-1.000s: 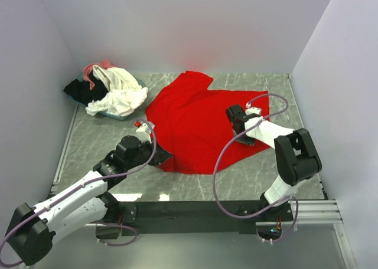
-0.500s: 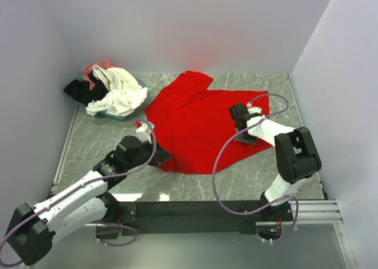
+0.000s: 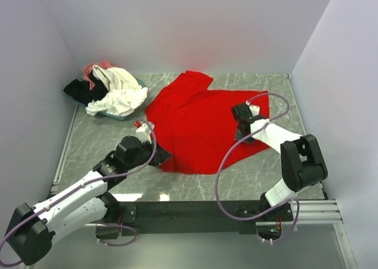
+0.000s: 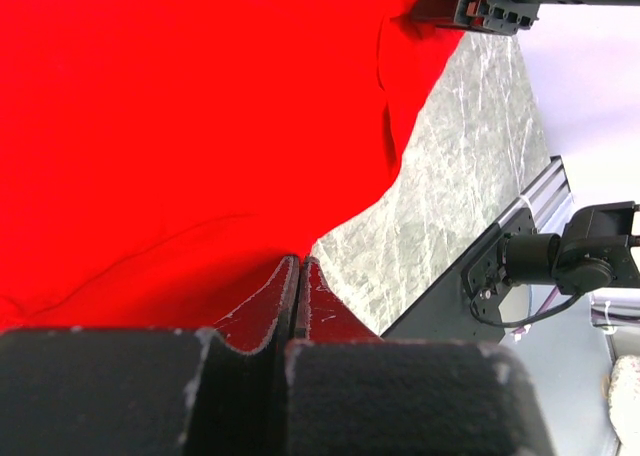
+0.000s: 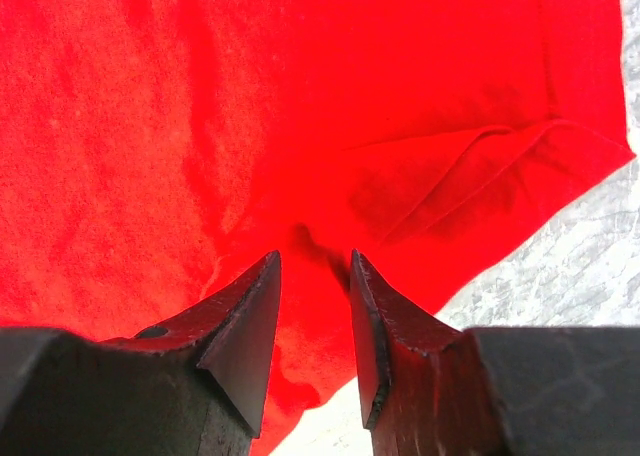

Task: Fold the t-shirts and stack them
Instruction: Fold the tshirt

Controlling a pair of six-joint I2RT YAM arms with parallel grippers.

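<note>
A bright red t-shirt lies spread across the middle of the marble table. My left gripper is raised over its near-left hem. In the left wrist view its jaws are pressed together, tips at the red hem; I see no cloth between them. My right gripper is down on the shirt's right part. Its jaws stand a little apart, with a small ridge of red cloth rising between them. The cream-white, black and pink t-shirts lie heaped at the back left.
The heap sits in a teal-rimmed tray by the left wall. White walls close in the table on three sides. A black rail runs along the near edge. The right arm's purple cable loops over the shirt's near-right edge.
My right gripper has shifted slightly to the right on the shirt and its jaws have narrowed. The left arm and the shirt's outline look the same.
</note>
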